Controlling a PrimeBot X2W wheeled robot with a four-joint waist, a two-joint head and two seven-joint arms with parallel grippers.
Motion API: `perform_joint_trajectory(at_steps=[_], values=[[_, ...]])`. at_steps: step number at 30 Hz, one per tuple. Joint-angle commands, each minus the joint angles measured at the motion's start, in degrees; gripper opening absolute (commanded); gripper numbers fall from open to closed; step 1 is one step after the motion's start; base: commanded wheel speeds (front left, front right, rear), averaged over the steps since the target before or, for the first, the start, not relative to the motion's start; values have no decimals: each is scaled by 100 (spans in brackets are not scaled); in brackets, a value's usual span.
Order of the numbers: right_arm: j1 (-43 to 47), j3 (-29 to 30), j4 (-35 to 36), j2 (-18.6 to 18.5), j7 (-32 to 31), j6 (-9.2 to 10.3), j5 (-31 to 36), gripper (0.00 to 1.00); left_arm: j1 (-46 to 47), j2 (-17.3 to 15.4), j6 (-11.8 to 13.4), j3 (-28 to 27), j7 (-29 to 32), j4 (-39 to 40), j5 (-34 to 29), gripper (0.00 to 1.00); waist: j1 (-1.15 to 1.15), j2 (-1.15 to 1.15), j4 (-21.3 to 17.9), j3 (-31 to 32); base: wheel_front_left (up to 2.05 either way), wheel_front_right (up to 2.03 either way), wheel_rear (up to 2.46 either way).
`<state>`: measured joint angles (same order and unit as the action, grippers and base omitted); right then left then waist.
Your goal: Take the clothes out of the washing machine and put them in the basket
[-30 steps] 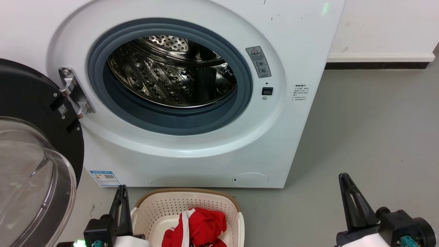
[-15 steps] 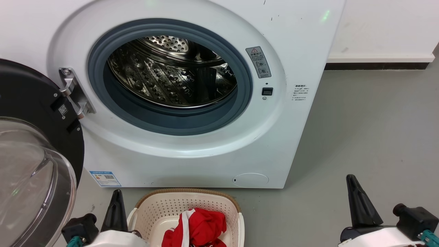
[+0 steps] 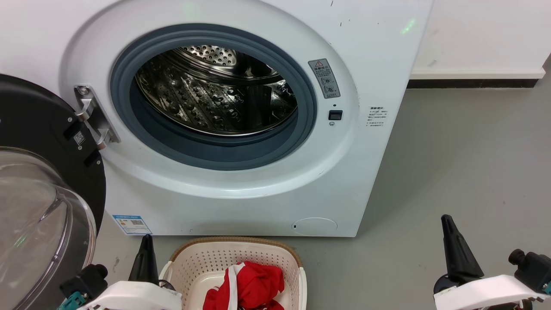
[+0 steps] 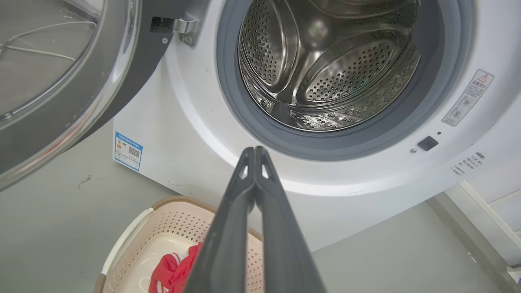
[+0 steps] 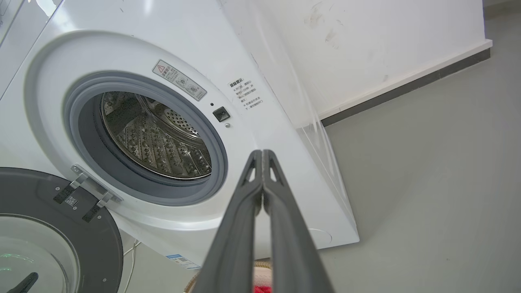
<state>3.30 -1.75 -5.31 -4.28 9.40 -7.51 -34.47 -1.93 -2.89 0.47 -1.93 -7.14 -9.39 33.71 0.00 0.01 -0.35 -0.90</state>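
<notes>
The white washing machine (image 3: 241, 202) fills the head view, its black-rimmed glass door (image 3: 43, 215) swung open at the left and its steel drum (image 3: 215, 94) bare of clothes. On the floor in front stands the cream basket (image 3: 206, 258) with the red clothes (image 3: 249, 284) heaped in it. My left gripper (image 3: 146, 241) is shut with nothing in it, just left of the basket. My right gripper (image 3: 447, 220) is shut with nothing in it, over the grey floor to the right. The left wrist view shows its shut gripper (image 4: 254, 149) below the drum (image 4: 325, 65), basket (image 4: 134, 232) and clothes (image 4: 175, 268) beneath.
Grey floor (image 3: 465, 172) stretches right of the machine to a white wall with a dark skirting board (image 3: 473, 82). The open door juts out at the left, near my left arm. The right wrist view shows its shut gripper (image 5: 262, 151) before the machine (image 5: 252, 122).
Both arms have drawn back and outward: the left gripper has slid down-left, the right gripper to the right. Clothes and basket have not moved.
</notes>
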Motion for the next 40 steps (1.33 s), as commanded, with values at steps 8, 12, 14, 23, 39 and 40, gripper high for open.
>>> perform_joint_trajectory(at_steps=[8,12,14,23,39,40], values=[[-278,67,-75,-72,-191,0,-1012,0,252,-2,-146,-91,210,-19,944,0,0,-1,4,7,0,0,0],[-323,89,-124,-79,-263,0,-1354,0,297,-2,-189,-117,291,-45,1271,0,0,-1,5,10,0,0,0],[-342,101,-149,-81,-297,0,-1520,0,314,-2,-209,-129,326,-58,1431,0,0,-1,6,12,0,0,0],[-442,157,-257,-91,-448,1,-2215,0,401,-1,-304,-180,488,-121,2103,0,0,-1,9,18,0,0,0],[-596,257,-424,-95,-703,1,-3306,0,530,0,-449,-266,742,-220,3171,0,0,-1,15,30,0,0,0],[-606,263,-434,-94,-719,1,-3367,0,535,0,-458,-270,755,-226,3230,0,0,-1,15,31,0,0,0]])
